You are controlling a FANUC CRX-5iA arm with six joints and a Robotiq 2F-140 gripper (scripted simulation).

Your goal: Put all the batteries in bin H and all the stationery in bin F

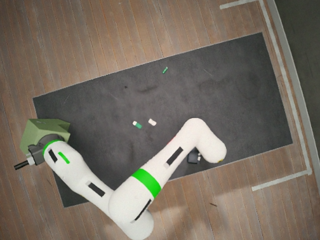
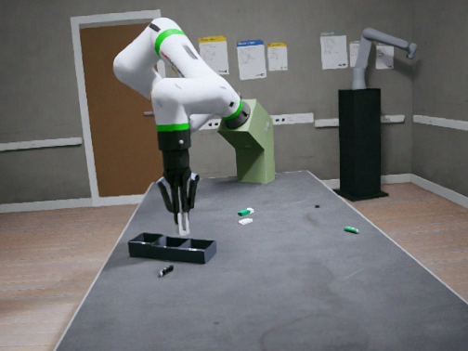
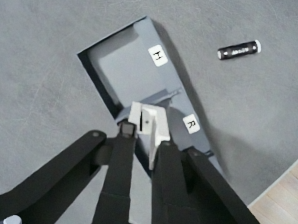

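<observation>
My gripper [image 2: 184, 227] [image 3: 145, 118] hangs fingers down just above the bin block, around the H/R divider in the wrist view. It looks shut on a small whitish block with a dark slit and a dot; its outline blends with the pale fingertips. The dark three-compartment bin block [image 1: 193, 158] [image 2: 162, 253] [image 3: 175, 80] stands flat. Labels H and R show; the third is hidden. A black battery [image 2: 165, 271] [image 3: 239, 50] lies beside the labelled side. A green cylinder [image 1: 165, 70] [image 2: 351, 229], a green-and-white piece [image 1: 137, 125] [image 2: 244, 212] and a white piece [image 1: 152, 122] [image 2: 245, 221] lie on the mat.
A tiny dark thing [image 1: 126, 87] [image 2: 317, 206] lies on the table towards the base. The green robot pedestal [image 1: 47, 127] [image 2: 255, 153] stands at the table's far end. My arm hides part of the bin block and the black battery in the top view.
</observation>
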